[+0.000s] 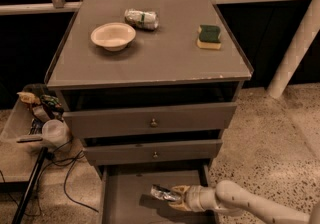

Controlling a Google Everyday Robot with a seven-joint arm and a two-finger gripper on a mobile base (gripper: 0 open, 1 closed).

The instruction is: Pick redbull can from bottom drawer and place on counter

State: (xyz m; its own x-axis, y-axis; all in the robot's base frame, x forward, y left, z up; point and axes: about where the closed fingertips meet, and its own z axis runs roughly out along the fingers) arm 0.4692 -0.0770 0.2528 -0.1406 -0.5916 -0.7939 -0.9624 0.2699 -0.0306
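Observation:
The redbull can (163, 193), slim and silver with blue patches, lies on its side between the fingers of my gripper (172, 196), just above the floor of the open bottom drawer (125, 198). The gripper reaches in from the lower right on a white arm (240, 200) and is shut on the can. The counter (155, 53) is the flat grey cabinet top above, with a chipped front edge.
On the counter stand a white bowl (113, 35), a silver can with a green band (141, 18) lying on its side, and a green and yellow sponge (209, 36). Two upper drawers (150, 120) overhang the bottom one. A cluttered tray and cables (40, 123) sit at the left. A white pole (295, 48) stands at the right.

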